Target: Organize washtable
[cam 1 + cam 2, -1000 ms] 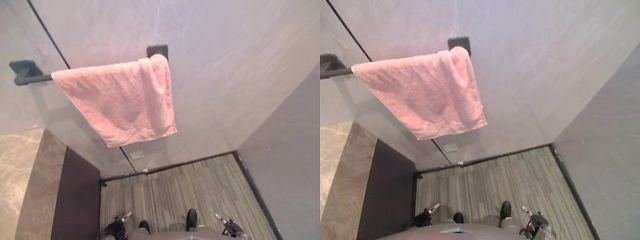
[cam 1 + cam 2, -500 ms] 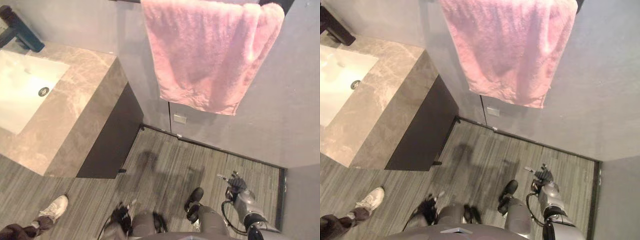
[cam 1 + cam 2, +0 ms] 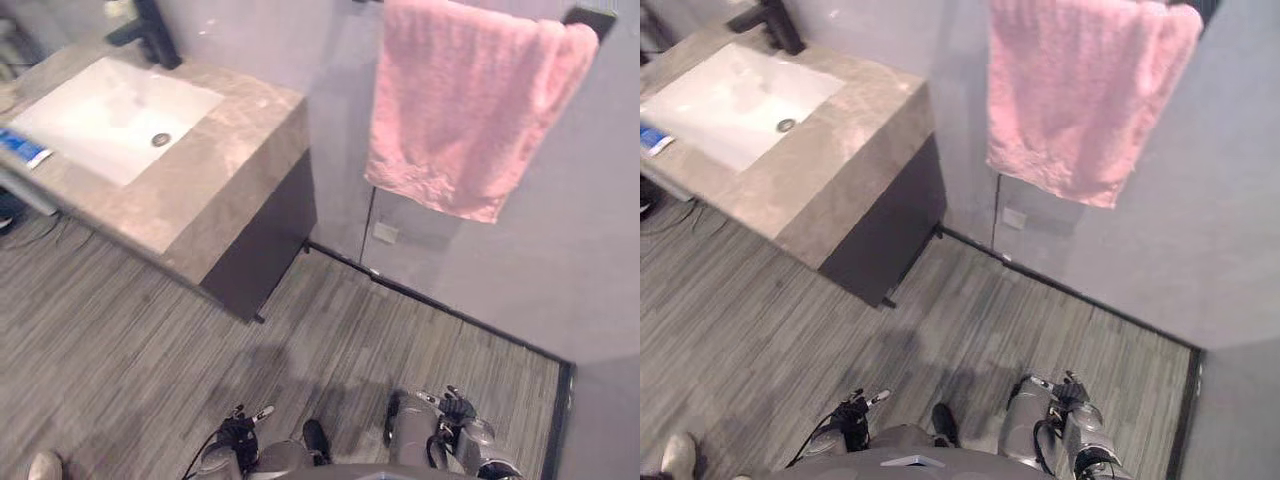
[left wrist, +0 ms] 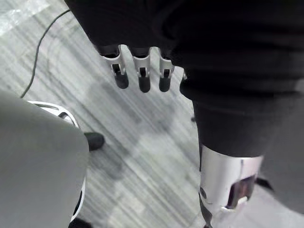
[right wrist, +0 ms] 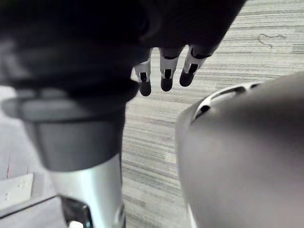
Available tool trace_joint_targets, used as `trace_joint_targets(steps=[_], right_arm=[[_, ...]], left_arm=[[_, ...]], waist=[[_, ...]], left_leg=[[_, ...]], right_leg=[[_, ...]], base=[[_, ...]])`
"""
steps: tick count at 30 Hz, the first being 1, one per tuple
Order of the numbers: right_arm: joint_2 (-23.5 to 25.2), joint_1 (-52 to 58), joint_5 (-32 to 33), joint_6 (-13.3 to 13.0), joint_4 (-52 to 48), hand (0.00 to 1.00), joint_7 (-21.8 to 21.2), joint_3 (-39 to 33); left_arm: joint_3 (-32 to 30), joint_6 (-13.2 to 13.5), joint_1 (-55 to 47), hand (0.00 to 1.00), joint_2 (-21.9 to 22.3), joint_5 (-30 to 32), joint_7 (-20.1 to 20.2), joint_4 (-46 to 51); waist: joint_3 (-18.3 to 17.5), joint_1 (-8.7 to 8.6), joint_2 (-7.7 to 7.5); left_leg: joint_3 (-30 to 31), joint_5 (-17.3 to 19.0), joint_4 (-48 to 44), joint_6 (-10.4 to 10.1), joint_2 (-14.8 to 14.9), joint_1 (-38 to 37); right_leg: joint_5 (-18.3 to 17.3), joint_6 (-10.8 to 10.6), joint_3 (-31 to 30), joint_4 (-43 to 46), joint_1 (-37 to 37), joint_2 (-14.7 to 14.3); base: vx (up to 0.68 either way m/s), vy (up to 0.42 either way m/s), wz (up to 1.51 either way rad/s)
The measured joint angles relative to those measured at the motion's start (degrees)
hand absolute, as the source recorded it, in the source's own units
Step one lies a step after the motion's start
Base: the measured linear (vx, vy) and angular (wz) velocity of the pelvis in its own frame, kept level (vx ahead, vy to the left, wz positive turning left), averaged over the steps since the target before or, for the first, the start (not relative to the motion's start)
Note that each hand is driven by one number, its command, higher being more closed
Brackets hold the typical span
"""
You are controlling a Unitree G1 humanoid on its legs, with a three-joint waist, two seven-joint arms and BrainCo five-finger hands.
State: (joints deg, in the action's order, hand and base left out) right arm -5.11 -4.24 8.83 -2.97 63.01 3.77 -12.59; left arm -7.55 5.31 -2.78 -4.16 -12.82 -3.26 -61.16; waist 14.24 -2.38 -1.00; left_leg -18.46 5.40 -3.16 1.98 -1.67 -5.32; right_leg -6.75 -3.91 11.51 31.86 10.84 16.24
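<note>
The washtable [image 3: 215, 170] is a beige marble counter at the upper left, with a white sink [image 3: 110, 115] set in it and a black faucet [image 3: 155, 30] behind. A flat blue item [image 3: 22, 148] lies on the counter at the sink's left edge. A pink towel [image 3: 470, 110] hangs on a dark bar on the grey wall to the right. My left hand [image 3: 243, 428] hangs low by my side, fingers [image 4: 139, 71] straight and holding nothing. My right hand [image 3: 455, 408] also hangs low over the floor, fingers [image 5: 164, 71] straight and empty. Both are far from the counter.
A dark cabinet [image 3: 262, 240] sits under the counter. A wall socket [image 3: 385, 233] is low on the wall below the towel. A person's light shoe [image 3: 45, 466] shows at the bottom left. Grey plank floor [image 3: 150, 330] lies between me and the washtable.
The camera has swung left from the wall and towel, bringing the washtable and sink into view. Both hands stay hanging low. The person's shoe now sits lower left.
</note>
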Motion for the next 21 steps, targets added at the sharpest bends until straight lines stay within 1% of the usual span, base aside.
trace_joint_targets(steps=[1, 2, 3, 4, 5, 6, 7, 8, 9, 11, 12, 13, 14, 15, 16, 17, 18, 19, 20, 21], right_arm=[[0.25, 0.00, -0.02, 0.00, 0.01, 0.00, -0.09, 0.04], [0.80, -0.31, -0.32, -0.01, 0.12, 0.00, -0.33, 0.30], [0.88, -0.44, -0.74, -0.01, 0.16, 0.00, -0.59, 0.58], [0.88, -0.34, -1.04, -0.02, 0.46, 0.00, -0.98, 1.31], [0.86, -0.45, -1.05, -0.01, 0.84, 0.00, -1.15, 1.61], [0.59, -0.82, -1.09, -0.05, 1.07, 0.00, -1.34, 2.81], [-0.08, -2.13, -1.10, -0.07, 1.22, 0.00, -1.33, 4.30], [-0.53, -2.70, -1.10, -0.07, 1.24, 0.00, -1.32, 5.18], [-1.17, -3.50, -1.14, -0.09, 1.26, 0.00, -1.30, 7.32], [-1.20, -4.23, -1.18, -0.19, 1.20, 0.00, -1.30, 10.08], [-1.18, -4.60, -1.55, -0.32, 1.08, 0.00, -1.39, 11.86], [-1.54, -5.02, -1.57, -0.75, 1.01, 0.00, -1.39, 12.99], [-1.53, -5.17, -1.57, -0.83, 1.02, 0.00, -1.39, 13.44], [-1.40, -5.57, -1.57, -0.86, 1.08, 0.00, -1.44, 13.71], [-1.29, -5.36, -1.61, -0.92, 1.31, 0.00, -1.36, 13.24], [-1.26, -5.29, -1.62, -0.93, 1.73, 0.00, -1.30, 12.56], [-1.49, -4.78, -1.59, -0.76, 2.52, 0.00, -1.02, 11.94], [-1.84, -4.01, -1.59, -0.78, 2.49, 0.00, -0.98, 11.77], [-2.38, -2.57, -1.59, -0.78, 2.46, 0.00, -1.00, 11.00], [-2.47, -2.00, -1.60, -0.72, 2.46, 0.00, -1.00, 10.50]], left_arm=[[-0.51, -0.02, -0.04, 0.00, 0.00, 0.47, 0.09, -0.02], [-1.74, -0.07, -0.13, 0.00, 0.03, 1.40, 0.25, -0.10], [-2.12, -0.09, -0.18, 0.00, 0.04, 2.08, 0.29, -0.09], [-2.48, -0.09, -0.57, 0.00, -0.02, 2.25, 0.34, -0.07], [-3.05, -0.09, -0.72, 0.00, -0.12, 2.25, 0.32, -0.06], [-3.86, -0.14, -1.12, 0.00, -0.17, 2.21, 0.28, -0.18], [-3.86, -0.22, -1.11, 0.00, 0.53, 2.13, 0.21, -0.61], [-3.93, -0.32, -1.26, 0.00, 0.93, 2.08, 0.23, -0.65], [-4.01, -0.28, -1.32, 0.00, 1.46, 2.03, 0.24, -0.62], [-3.98, -0.08, -1.23, 0.00, 1.44, 2.00, 0.35, -0.44], [-3.91, -0.01, -1.22, 0.00, 1.45, 1.96, 0.32, -0.13], [-3.57, 0.05, -1.23, 0.00, 1.46, 1.97, 0.25, 0.40], [-3.51, 0.20, -1.19, 0.00, 1.46, 1.96, 0.23, 0.64], [-3.23, 0.65, -1.08, 0.00, 1.20, 1.95, 0.17, 0.67], [-3.25, 1.05, -0.70, 0.00, 0.78, 1.97, 0.15, 0.64], [-3.49, 1.16, -0.39, 0.00, 0.70, 1.98, 0.11, 0.64], [-3.60, 1.12, -0.33, 0.00, 0.57, 2.12, -0.06, 0.41], [-3.54, 1.10, -0.40, 0.00, 0.61, 2.34, -0.11, 0.21], [-3.53, 1.15, -0.39, 0.00, 0.95, 2.81, -0.16, 0.07], [-3.50, 1.16, -0.38, 0.00, 1.07, 3.03, -0.17, 0.06]], waist=[[-0.22, 0.03, -0.17], [-0.63, 0.32, -0.54], [-0.92, 0.58, -0.59], [-2.41, 1.33, -0.84], [-3.36, 1.64, -1.19], [-5.13, 2.86, -1.32], [-6.40, 3.59, 0.61], [-6.55, 3.61, 1.35], [-6.71, 3.93, 2.19], [-6.57, 4.55, 2.39], [-6.55, 4.99, 2.71], [-6.21, 5.17, 3.75], [-5.73, 5.16, 3.87], [-5.28, 5.17, 3.75], [-4.27, 4.83, 3.28], [-3.57, 4.85, 3.12], [-3.17, 4.75, 2.56], [-3.19, 4.41, 2.57], [-3.28, 4.07, 2.70], [-3.30, 3.86, 2.74]], left_leg=[[0.87, -0.15, -0.42, -0.14, -0.01, 0.26], [2.97, -0.92, -0.75, -0.71, 0.01, 0.96], [3.75, -1.37, -0.74, -1.03, 0.11, 1.16], [4.95, -2.26, -0.67, -1.95, 0.22, 2.25], [5.40, -2.70, -0.80, -2.50, 0.28, 3.12], [6.29, -3.79, -0.76, -3.48, 1.06, 5.24], [6.81, -5.02, -1.00, -4.17, 3.07, 8.04], [7.49, -5.80, -1.02, -4.37, 4.02, 9.04], [8.61, -6.82, -0.91, -5.07, 5.47, 10.17], [10.48, -8.38, -0.64, -6.19, 6.92, 11.17], [11.56, -9.37, -0.38, -6.80, 7.86, 11.99], [12.28, -10.58, -0.21, -7.55, 8.95, 12.80], [12.69, -11.57, 0.11, -8.19, 9.20, 13.09], [12.99, -14.89, 1.58, -9.92, 9.21, 14.02], [12.55, -15.02, -0.15, -9.14, 8.94, 14.84], [11.15, -12.67, -3.56, -7.58, 8.88, 15.10], [9.03, -8.18, -10.37, -6.00, 8.88, 15.09], [7.97, -5.08, -14.61, -5.37, 8.91, 14.64], [7.54, -1.21, -19.72, -5.44, 9.17, 13.28], [7.41, -0.16, -21.15, -5.52, 9.50, 12.53]], right_leg=[[-1.38, -0.61, -0.63, 0.38, -0.99, -0.09], [-4.93, -1.45, -2.55, 2.00, -3.21, -0.62], [-6.19, -1.59, -3.33, 2.55, -4.16, -1.06], [-7.89, -1.81, -4.28, 1.76, -5.53, -1.62], [-8.60, -2.32, -5.06, -0.54, -5.86, -2.11], [-9.24, -1.98, -5.22, -6.72, -6.37, -3.99], [-7.61, -0.86, -4.48, -11.82, -6.77, -6.63], [-6.45, -0.30, -4.06, -13.37, -6.87, -7.78], [-5.18, 0.52, -3.11, -14.98, -6.82, -9.42], [-4.50, 1.61, -1.44, -16.09, -6.84, -11.04], [-3.55, 2.45, -0.49, -17.46, -7.06, -12.26], [-2.40, 3.06, 0.70, -18.80, -7.37, -13.46], [-1.88, 3.46, 1.32, -19.24, -7.47, -14.09], [-0.89, 4.38, 2.66, -19.71, -6.94, -13.74], [-0.18, 5.43, 5.13, -20.13, -6.81, -12.49], [-0.07, 5.55, 5.75, -19.98, -6.97, -11.88], [0.22, 5.49, 6.71, -19.74, -7.12, -10.54], [0.64, 5.18, 7.52, -19.81, -7.17, -9.45], [1.79, 4.60, 9.24, -20.67, -7.28, -7.89], [2.31, 4.32, 10.12, -21.08, -7.57, -7.38]], base=[[0.10, -0.128, 0.94], [0.06, -0.130, 0.74], [0.07, -0.184, 0.79], [0.02, -0.150, 0.44], [-0.03, -0.212, 0.35], [-0.10, -0.214, 0.12], [-0.12, -0.206, 0.13], [-0.15, -0.156, 0.16], [-0.19, -0.134, 0.32], [-0.22, -0.126, 0.36], [-0.21, -0.106, 0.36], [-0.21, -0.092, 0.35], [-0.25, -0.047, 0.44], [-0.21, -0.020, 0.58], [-0.14, -0.004, 0.60], [0.00, -0.009, 0.56], [-0.01, 0.029, 0.45], [-0.09, 0.089, 0.66], [-0.11, 0.114, 0.64], [-0.02, 0.104, 0.67]])
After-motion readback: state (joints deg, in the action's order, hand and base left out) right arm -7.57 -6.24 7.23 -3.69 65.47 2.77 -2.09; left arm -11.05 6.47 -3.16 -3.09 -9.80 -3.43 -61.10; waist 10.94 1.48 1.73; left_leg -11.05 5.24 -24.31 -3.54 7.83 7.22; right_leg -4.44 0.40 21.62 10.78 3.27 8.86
